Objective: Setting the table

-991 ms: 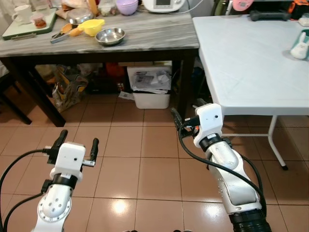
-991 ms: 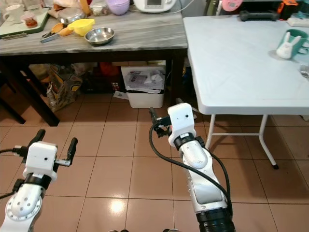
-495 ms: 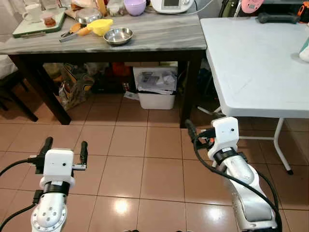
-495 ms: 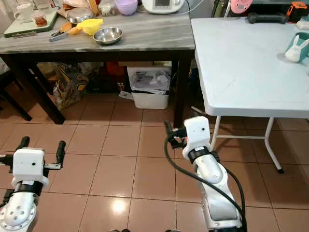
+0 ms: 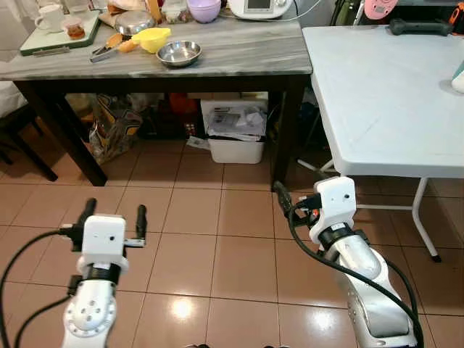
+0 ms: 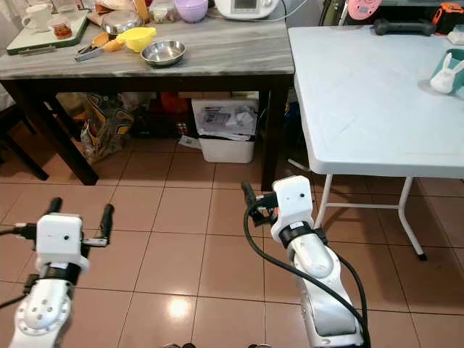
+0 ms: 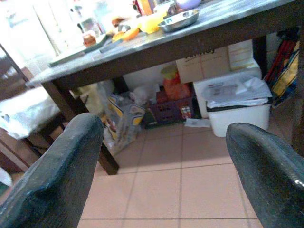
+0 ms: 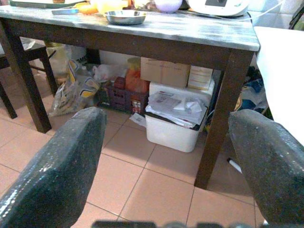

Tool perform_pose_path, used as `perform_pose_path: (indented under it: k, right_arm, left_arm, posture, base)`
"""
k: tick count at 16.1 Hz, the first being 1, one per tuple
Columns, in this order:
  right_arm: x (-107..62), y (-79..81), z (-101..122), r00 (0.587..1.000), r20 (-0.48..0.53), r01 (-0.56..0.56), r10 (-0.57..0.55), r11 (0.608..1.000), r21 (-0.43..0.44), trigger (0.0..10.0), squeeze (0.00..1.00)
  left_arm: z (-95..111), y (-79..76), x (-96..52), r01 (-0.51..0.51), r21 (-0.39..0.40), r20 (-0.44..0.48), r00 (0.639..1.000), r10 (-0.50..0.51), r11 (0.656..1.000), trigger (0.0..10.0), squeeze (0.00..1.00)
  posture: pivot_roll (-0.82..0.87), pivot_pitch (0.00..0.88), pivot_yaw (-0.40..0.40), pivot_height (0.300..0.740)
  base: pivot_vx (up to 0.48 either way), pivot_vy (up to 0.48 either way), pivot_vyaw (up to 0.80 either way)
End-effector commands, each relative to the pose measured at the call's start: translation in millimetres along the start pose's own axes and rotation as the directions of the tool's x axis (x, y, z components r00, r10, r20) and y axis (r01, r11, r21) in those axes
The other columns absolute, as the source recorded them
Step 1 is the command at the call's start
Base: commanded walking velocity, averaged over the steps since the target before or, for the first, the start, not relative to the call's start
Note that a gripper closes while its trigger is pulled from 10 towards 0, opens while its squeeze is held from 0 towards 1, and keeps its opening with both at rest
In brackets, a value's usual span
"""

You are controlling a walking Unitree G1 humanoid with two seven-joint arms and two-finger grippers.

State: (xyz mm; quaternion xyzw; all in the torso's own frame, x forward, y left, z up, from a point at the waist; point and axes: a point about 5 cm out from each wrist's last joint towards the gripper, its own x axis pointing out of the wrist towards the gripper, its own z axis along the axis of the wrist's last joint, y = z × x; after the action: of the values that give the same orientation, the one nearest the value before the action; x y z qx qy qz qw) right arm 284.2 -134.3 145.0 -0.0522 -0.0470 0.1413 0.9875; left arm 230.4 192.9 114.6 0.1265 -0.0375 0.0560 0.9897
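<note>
A dark-legged marble-topped table (image 5: 239, 51) stands ahead with tableware on it: a steel bowl (image 5: 179, 53), a yellow bowl (image 5: 155, 38), a purple bowl (image 5: 204, 9), tongs (image 5: 109, 49) and a green tray (image 5: 54, 29) with a white mug (image 5: 49, 16). A white folding table (image 5: 384, 94) stands to the right. My left gripper (image 5: 114, 214) hovers high over the tiled floor, open and holding nothing. My right gripper (image 5: 299, 190) is near the marble table's right leg, also open; the wrist view shows its fingers (image 8: 61, 166) spread wide, pointing under that table.
Under the marble table sit a white bin (image 5: 232, 130), boxes and a patterned bag (image 5: 112, 127). A dark chair (image 5: 14, 138) stands at far left. The folding table's white leg (image 5: 420, 217) is beside my right arm. A rabbit-shaped mug (image 6: 444, 72) stands on the white table.
The head view has shifted, bringing the marble table more into the centre. My left gripper has risen slightly and moved right. Both grippers stay open and hold nothing.
</note>
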Motion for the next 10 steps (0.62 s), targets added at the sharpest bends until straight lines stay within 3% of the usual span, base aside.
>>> perform_pose_path:
  k: [1,4,7,10]
  right_arm:
    - [1.4,-0.5,4,1.0,0.013,0.0,0.0,1.0,0.007,10.0,0.0]
    - [7.6,2.4,6,1.0,0.022,-0.016,0.017,0.999,-0.043,10.0,0.0]
    - [10.5,6.9,6,0.999,0.023,-0.029,0.03,0.999,-0.031,10.0,0.0]
    - [11.6,7.2,5,0.999,0.017,-0.031,0.031,0.999,-0.027,10.0,0.0]
  left_arm:
    - [3,-1.4,-1.7,-0.005,-0.011,-0.003,1.0,0.004,1.0,10.0,0.0]
    - [5,-8.4,-3.2,-0.024,-0.047,-0.014,1.0,0.024,0.999,10.0,0.0]
    - [5,-11.3,-5.8,-0.015,-0.06,-0.019,1.0,0.014,0.998,10.0,0.0]
    - [8,-11.7,-5.3,0.003,-0.093,-0.015,1.0,-0.004,0.996,10.0,0.0]
  posture:
    - [-0.14,0.138,0.062,0.74]
    - [-0.12,0.139,0.055,0.74]
    - [-0.11,0.142,0.052,0.74]
    - [-0.11,0.143,0.048,0.74]
  base:
    - [0.0,0.0,-0.45]
    - [0.0,0.0,0.0]
    - [0.0,0.0,0.69]
    - [0.0,0.0,0.0]
